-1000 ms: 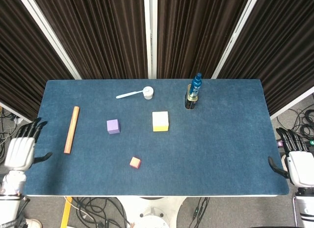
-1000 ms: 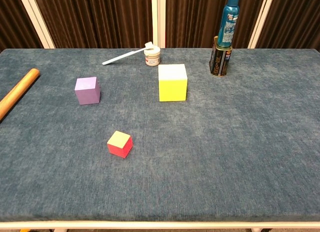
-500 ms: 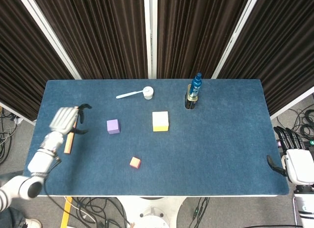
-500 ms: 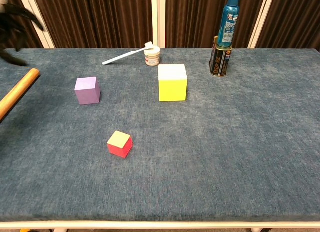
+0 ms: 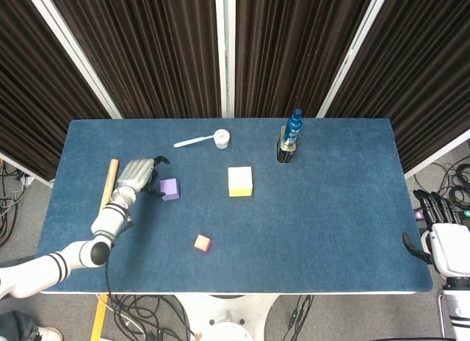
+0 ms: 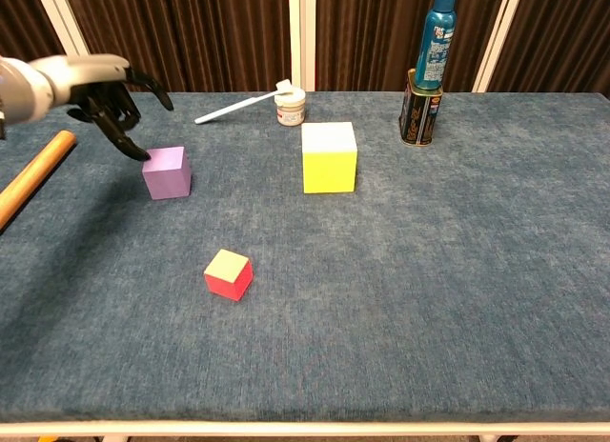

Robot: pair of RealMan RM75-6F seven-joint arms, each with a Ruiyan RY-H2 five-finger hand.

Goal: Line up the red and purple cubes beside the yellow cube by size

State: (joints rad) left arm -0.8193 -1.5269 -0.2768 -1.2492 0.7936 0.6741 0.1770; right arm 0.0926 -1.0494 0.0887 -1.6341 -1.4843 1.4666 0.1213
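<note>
The large yellow cube [image 5: 240, 181] [image 6: 329, 156] stands mid-table. A mid-sized purple cube [image 5: 170, 189] [image 6: 166, 171] sits to its left. The small red cube [image 5: 202, 243] [image 6: 229, 274] lies nearer the front edge. My left hand [image 5: 137, 176] [image 6: 100, 88] hovers just left of and above the purple cube, fingers spread and curled downward, holding nothing; a fingertip is close to the cube's upper left edge. My right hand [image 5: 440, 238] hangs off the table's right front corner, fingers apart and empty, seen only in the head view.
A wooden rod [image 5: 108, 187] [image 6: 32, 176] lies at the left, just left of my left hand. A white jar [image 5: 221, 139] [image 6: 291, 106] with a white spoon [image 5: 192, 142] stands at the back. A blue bottle [image 5: 294, 126] [image 6: 436, 34] sits on a dark can [image 6: 416, 110] back right.
My left arm swung in from beyond the table's left edge, over the wooden rod, to the purple cube's left side. The cubes and my right hand have stayed put.
</note>
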